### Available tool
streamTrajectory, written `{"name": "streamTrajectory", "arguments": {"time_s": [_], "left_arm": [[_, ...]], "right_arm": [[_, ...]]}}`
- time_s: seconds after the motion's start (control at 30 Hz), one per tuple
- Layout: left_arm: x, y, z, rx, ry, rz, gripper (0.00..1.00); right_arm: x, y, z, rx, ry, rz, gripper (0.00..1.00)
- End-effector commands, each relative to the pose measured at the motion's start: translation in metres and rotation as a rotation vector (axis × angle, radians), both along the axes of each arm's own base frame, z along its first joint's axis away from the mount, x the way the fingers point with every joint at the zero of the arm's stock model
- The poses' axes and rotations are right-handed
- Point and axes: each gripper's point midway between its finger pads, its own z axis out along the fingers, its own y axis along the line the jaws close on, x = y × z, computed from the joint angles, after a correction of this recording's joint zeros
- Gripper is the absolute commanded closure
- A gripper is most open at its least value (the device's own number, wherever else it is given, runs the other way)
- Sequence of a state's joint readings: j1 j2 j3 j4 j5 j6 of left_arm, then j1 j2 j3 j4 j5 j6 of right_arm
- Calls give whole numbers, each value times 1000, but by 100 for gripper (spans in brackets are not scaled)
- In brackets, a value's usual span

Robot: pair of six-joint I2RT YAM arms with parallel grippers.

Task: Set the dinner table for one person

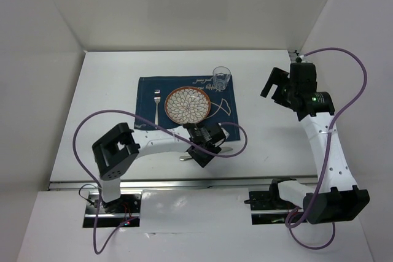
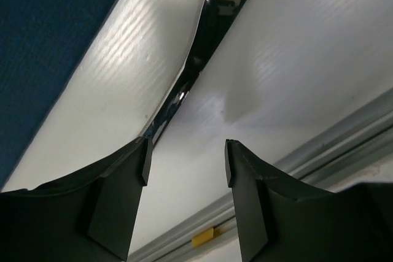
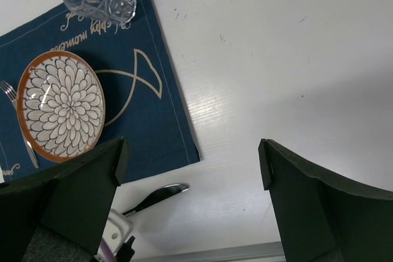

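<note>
The white dinner table (image 1: 110, 90) carries a navy placemat (image 1: 147, 90) with a flower-patterned plate (image 1: 187, 105), a fork (image 1: 156, 104) left of the plate and a glass (image 1: 221, 78) at its far right corner. A knife (image 1: 185, 157) lies on bare table just in front of the placemat. My left gripper (image 1: 206, 145) hovers low over the knife and is open. In the left wrist view the knife (image 2: 196, 59) runs away past the left fingertip (image 2: 142, 157), and nothing sits between the jaws of the left gripper (image 2: 186, 161). My right gripper (image 1: 274, 84) hangs high to the right, open and empty (image 3: 191, 164).
The metal rail (image 2: 319, 145) of the near table edge lies close in front of the left gripper. In the right wrist view the knife tip (image 3: 163, 192) shows below the placemat's corner (image 3: 184, 145). White walls enclose the table on three sides.
</note>
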State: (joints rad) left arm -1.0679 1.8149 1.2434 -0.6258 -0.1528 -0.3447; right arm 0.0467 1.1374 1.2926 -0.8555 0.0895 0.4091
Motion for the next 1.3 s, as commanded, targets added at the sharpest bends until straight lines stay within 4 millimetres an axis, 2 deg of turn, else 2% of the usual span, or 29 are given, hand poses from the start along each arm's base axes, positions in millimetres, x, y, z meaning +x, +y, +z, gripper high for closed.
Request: {"name": "streamTrajectory", "arguments": {"time_s": [0.0,0.2,0.27,0.43,0.53,0.67,0.73,0.83,0.87,0.93,1.03,1.07,1.1,1.17,1.27], "left_arm": [[14,-17,-8,-2,-37,-40,32],[15,-19,-17,33,-24,-88,32],[15,-16,-25,62,-10,-99,32],[18,-13,-28,104,-14,-121,32],[20,-12,-25,113,-25,-126,34],[29,-20,-7,93,-68,-129,35],[33,-21,-4,104,-81,-151,33],[34,-22,-10,131,-70,-173,24],[31,-18,-19,155,-43,-178,23],[26,-24,-21,136,-12,-204,23],[18,-20,-38,147,54,-218,23],[20,-18,-38,140,64,-209,23],[21,-14,-47,150,92,-199,25],[21,-13,-52,129,140,-185,31],[17,-12,-52,110,180,-183,47]], "right_arm": [[-4,-5,17,-17,-37,-11,0],[-6,-5,16,-17,-37,-11,0],[-6,-5,16,-17,-37,-11,0],[-7,-5,12,-17,-28,-11,0],[-7,-5,12,-17,-28,-11,0],[-6,-4,10,-12,-28,-4,0],[-6,-4,10,-12,-28,-4,0],[-7,-4,6,-12,-19,-4,0],[-7,-4,6,-12,-19,-4,0],[-7,-4,6,-12,-19,-4,0],[-7,-4,6,-12,-19,-4,0],[-7,-4,6,-12,-19,-4,0],[-7,-4,6,-12,-19,-4,0],[-8,-4,2,-12,-9,-4,0],[-8,-4,2,-12,-9,-4,0]]}}
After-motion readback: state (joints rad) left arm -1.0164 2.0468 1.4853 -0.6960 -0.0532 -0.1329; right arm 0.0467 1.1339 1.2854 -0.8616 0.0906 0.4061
